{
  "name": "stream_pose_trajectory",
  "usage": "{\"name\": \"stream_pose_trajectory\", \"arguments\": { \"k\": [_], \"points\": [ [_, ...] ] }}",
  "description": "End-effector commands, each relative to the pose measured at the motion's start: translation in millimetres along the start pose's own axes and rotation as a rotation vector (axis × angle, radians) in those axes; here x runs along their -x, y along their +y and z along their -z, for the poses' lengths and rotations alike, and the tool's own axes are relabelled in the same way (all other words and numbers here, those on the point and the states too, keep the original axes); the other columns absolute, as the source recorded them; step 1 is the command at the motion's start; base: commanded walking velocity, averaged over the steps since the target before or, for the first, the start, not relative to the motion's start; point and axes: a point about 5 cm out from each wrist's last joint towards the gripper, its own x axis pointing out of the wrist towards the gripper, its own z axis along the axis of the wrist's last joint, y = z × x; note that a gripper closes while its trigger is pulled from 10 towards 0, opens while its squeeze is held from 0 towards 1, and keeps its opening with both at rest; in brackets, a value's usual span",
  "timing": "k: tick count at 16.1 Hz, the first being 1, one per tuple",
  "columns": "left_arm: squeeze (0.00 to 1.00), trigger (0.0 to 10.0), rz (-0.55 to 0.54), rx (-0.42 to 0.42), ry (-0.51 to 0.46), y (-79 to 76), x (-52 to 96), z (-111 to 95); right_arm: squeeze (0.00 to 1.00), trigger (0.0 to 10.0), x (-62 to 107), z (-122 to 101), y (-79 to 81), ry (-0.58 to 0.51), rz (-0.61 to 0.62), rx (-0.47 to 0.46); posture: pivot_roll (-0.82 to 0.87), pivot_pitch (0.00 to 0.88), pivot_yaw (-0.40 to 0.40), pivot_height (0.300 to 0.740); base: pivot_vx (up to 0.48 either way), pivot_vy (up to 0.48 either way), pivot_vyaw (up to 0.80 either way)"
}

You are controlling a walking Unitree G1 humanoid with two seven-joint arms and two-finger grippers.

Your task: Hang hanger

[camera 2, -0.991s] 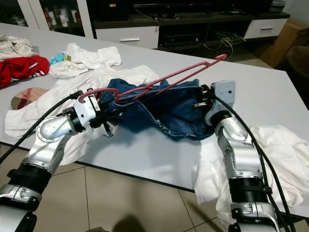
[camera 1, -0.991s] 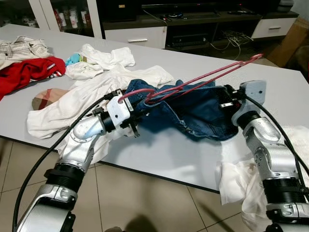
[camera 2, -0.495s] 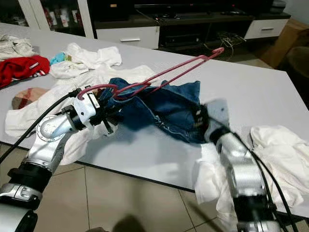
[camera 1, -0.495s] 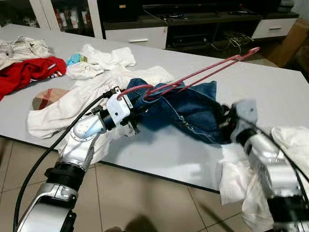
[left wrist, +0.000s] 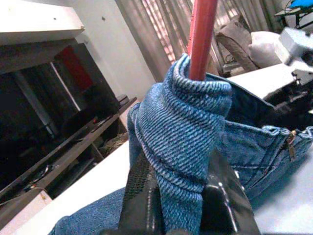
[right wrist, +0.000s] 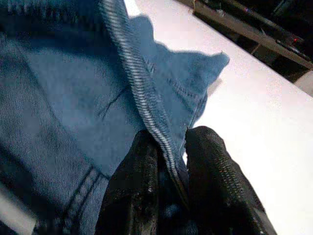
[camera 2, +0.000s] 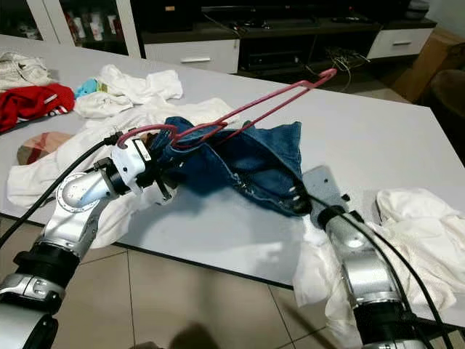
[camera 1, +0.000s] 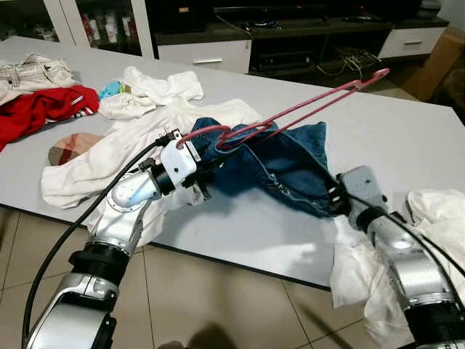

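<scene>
On the grey table: we see blue jeans (camera 1: pixel 280 167) bunched at the near edge, with a pink hanger (camera 1: pixel 290 113) threaded into them, its long end rising clear of the cloth toward the far right.
Left gripper (camera 2: pixel 164 172): our fingers (left wrist: pixel 142 191) are pinched on a fold of denim wrapped round the hanger's rod, at the jeans' left end, held up off the tabletop.
Right gripper (camera 2: pixel 296 198): our fingers (right wrist: pixel 210 186) are clamped narrow on a stitched hem of the jeans, at their near right corner, low beside the table (camera 1: pixel 407 138) edge.
Change since a second ago: our right arm has dropped and pulled toward us; it was raised at the jeans' far right side, and it now sits lower, near the white cloth (camera 1: pixel 429 218) at the table's right corner. The jeans have been drawn out with it, stretching down to the right. Our left gripper has stayed about where it was, and the hanger keeps much the same tilt.
Other laundry: white garments (camera 1: pixel 109 156) lie under and left of the jeans, a red garment (camera 1: pixel 36 105) at the far left, a plaid piece (camera 1: pixel 69 149) near it.
Writing: we can read no label or brand on anything.
</scene>
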Motion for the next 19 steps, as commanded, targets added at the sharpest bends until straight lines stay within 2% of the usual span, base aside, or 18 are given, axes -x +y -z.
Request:
{"name": "stream_pose_trajectory", "arguments": {
  "k": [1, 3, 4, 5, 6, 13, 15, 19],
  "points": [
    [0.00, 0.0, -0.012, -0.044, -0.025, 9.2, -3.5, -8.1, 0.00, 10.0, 0.3, 2.5, -2.9, 0.011, 0.014, 0.019, -0.07, 0.000, -0.033, 0.740, 0.000, 0.000, 0.00],
    [0.00, 0.0, -0.012, -0.046, -0.023, 9.7, -2.3, -7.8, 0.00, 10.0, -0.1, 7.2, 1.4, 0.024, 0.015, 0.017, -0.07, 0.000, -0.032, 0.740, 0.000, 0.000, 0.00],
    [0.00, 0.0, -0.012, -0.047, -0.022, 10.3, -1.9, -7.6, 0.00, 5.8, -0.6, 7.3, 4.5, 0.014, 0.008, 0.000, -0.07, 0.000, -0.030, 0.740, 0.000, 0.000, 0.00],
    [0.00, 0.0, -0.012, -0.048, -0.021, 10.9, -1.9, -7.5, 0.00, 1.0, -1.3, 5.9, 6.5, 0.000, 0.002, -0.019, -0.07, 0.000, -0.029, 0.740, 0.000, 0.000, 0.00],
    [0.00, 0.0, -0.012, -0.048, -0.020, 11.2, -2.0, -7.5, 0.00, 0.0, -2.1, 4.5, 7.3, -0.016, 0.004, -0.042, -0.07, 0.000, -0.028, 0.740, 0.000, 0.000, 0.00],
    [0.00, 0.0, -0.010, -0.051, -0.023, 11.0, -3.4, -7.8, 0.00, 0.0, -2.7, -10.8, -8.8, -0.117, 0.087, -0.149, -0.07, 0.000, -0.028, 0.740, 0.000, 0.000, 0.00],
    [0.00, 0.0, -0.011, -0.050, -0.024, 10.2, -3.8, -7.8, 0.00, 0.0, -1.1, -25.5, -20.7, -0.195, 0.134, -0.188, -0.07, 0.000, -0.029, 0.740, 0.000, 0.000, 0.00],
    [0.00, 0.0, -0.011, -0.050, -0.023, 10.4, -4.2, -7.3, 0.00, 0.0, 0.4, -35.5, -29.2, -0.244, 0.160, -0.208, -0.07, 0.000, -0.026, 0.740, 0.000, 0.000, 0.00]
  ]
}}
